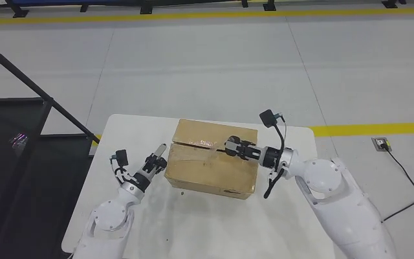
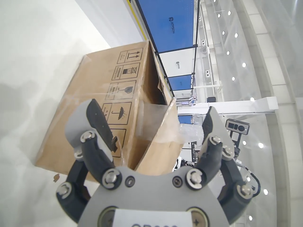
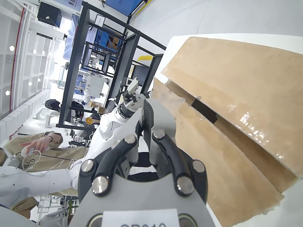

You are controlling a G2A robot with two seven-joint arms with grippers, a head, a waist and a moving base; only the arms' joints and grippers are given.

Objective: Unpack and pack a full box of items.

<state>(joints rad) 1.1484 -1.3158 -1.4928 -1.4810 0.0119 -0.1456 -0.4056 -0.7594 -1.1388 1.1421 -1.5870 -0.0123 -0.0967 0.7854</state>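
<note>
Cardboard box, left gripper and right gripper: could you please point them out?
cardboard box [image 1: 202, 171]: top view, on its top flap.
left gripper [image 2: 151, 108]: left wrist view, midway between its fingertips.
right gripper [image 3: 146, 106]: right wrist view, between its closed fingertips.

This is looking like a large robotics lab or test hall: a pale floor [image 1: 194, 65] is running wide under yellow lane tape [image 1: 194, 15], blue partition panels [image 2: 170, 19] are standing in black frames, black metal racks [image 3: 131, 53] are lining one side, and ceiling lamps [image 2: 235, 35] are shining in rows.

Cardboard box [image 1: 210, 162] on white table [image 1: 194, 223], left pincer [image 1: 160, 155] beside it, right pincer [image 1: 231, 146] over its top.
</note>
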